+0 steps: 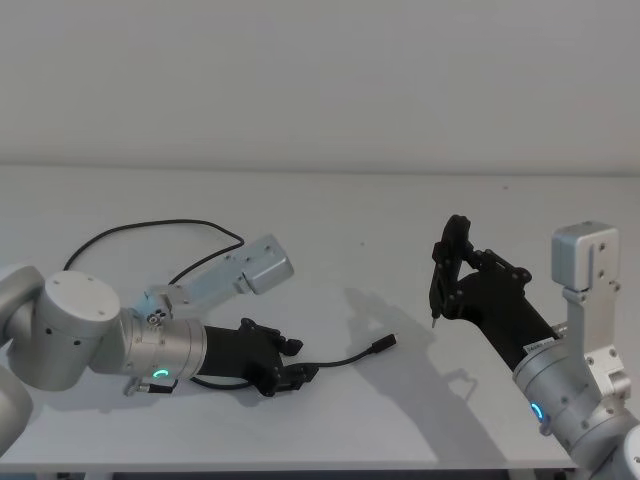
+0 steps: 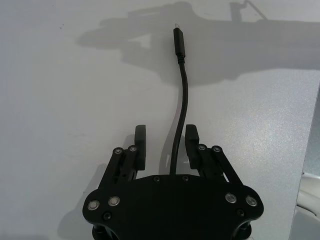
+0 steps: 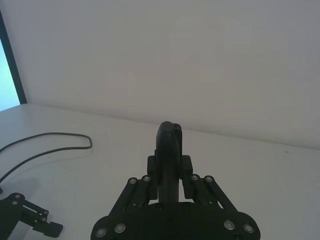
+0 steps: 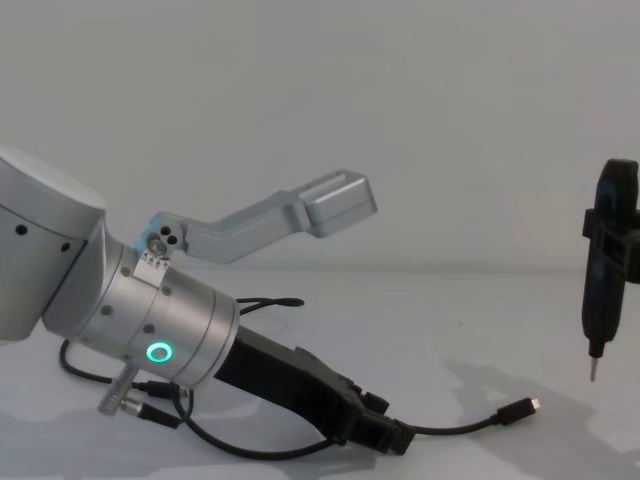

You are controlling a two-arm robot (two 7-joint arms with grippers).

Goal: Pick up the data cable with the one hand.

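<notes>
The left gripper (image 1: 297,361), a black angular two-fingered piece on a thick brushed-silver cylindrical wrist with a glowing green ring, lies low over the smooth, matte white counter (image 1: 400,220). Its two flat-tipped fingers (image 2: 140,142) stand apart, one on each side of the single long, thin, black flexible data cable (image 2: 184,95). The cable runs out from under the palm and between the fingers without either one pressing on it. Just ahead of the fingertips it bends gently along the counter and ends in one small black plug (image 2: 179,42) with a silvery metal tip. Behind the wrist, the rest of the cable sweeps round in a wide loop (image 1: 150,228) on the counter.

The right gripper (image 1: 462,272), of the same black linked build, hangs well apart from the left one and above the counter. It is clamped on one slim dark pen-shaped tool (image 4: 605,260), whose metal point aims downward.
</notes>
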